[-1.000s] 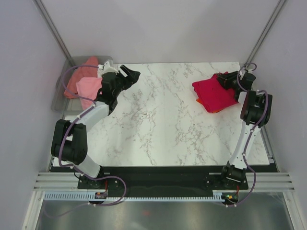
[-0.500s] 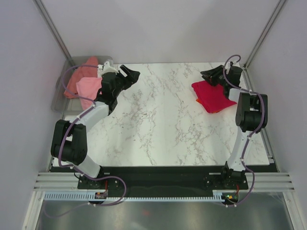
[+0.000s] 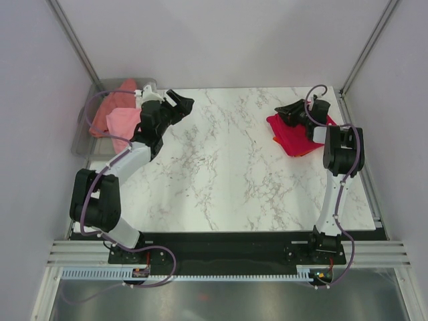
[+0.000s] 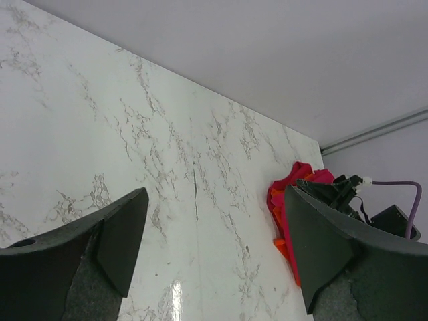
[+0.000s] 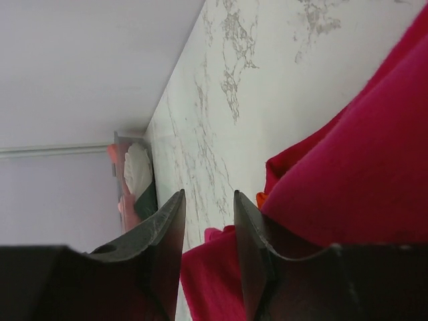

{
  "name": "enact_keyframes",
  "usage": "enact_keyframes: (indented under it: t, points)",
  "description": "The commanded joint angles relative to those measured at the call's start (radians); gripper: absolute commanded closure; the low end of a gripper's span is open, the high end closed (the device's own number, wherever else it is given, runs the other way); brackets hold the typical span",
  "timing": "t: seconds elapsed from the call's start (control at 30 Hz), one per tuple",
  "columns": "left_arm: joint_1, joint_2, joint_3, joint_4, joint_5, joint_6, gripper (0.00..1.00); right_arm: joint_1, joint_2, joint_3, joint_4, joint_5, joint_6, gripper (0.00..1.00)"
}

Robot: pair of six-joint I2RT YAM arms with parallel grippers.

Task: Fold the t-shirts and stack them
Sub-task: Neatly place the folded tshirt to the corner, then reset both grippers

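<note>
Here's the table (image 3: 227,180), running away from the two arms at its near edge. Off the far left corner sits the bin (image 3: 83,134), with a heap of shirts (image 3: 120,119) in it. The left gripper (image 3: 182,105) hangs over that corner, just beside the bin. Over at the far right, a folded shirt (image 3: 294,139) lies on a second shirt (image 3: 275,140), whose edge pokes out on the left. The right gripper (image 3: 286,110) hovers at the pile's far left edge.

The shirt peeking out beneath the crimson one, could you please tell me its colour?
Bright orange; the orange t-shirt shows best in the left wrist view.
</note>
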Motion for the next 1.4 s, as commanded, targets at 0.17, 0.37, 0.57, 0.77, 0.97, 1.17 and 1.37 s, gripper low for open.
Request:
enact_keyframes:
  t: [0.17, 0.37, 0.57, 0.77, 0.97, 1.17, 1.37]
  points:
    - [-0.005, -0.126, -0.016, 0.013, -0.058, 0.115, 0.09, 0.005, -0.276, -0.077, 0.002, 0.062, -0.246, 0.55]
    - [-0.005, -0.220, -0.051, -0.026, -0.075, 0.134, 0.00, 0.005, -0.571, -0.231, -0.126, 0.127, -0.439, 0.48]
    - [-0.005, -0.384, -0.154, -0.148, -0.110, 0.182, 0.00, 0.007, -0.963, -0.549, -0.173, 0.211, -0.577, 0.02]
    - [-0.005, -0.611, -0.336, -0.255, -0.104, 0.180, 0.00, 0.008, -1.224, -0.785, -0.304, 0.398, -0.640, 0.02]
    - [-0.005, -0.833, -0.531, -0.329, -0.115, 0.209, 0.00, 0.008, -1.389, -0.965, -0.365, 0.524, -0.659, 0.02]
    - [-0.005, -1.005, -0.734, -0.246, -0.090, 0.297, 0.00, 0.008, -1.476, -1.166, -0.279, 0.591, -0.633, 0.02]
    - [-0.005, -1.082, -0.892, -0.148, -0.170, 0.339, 0.01, 0.008, -1.553, -1.218, -0.279, 0.656, -0.625, 0.02]
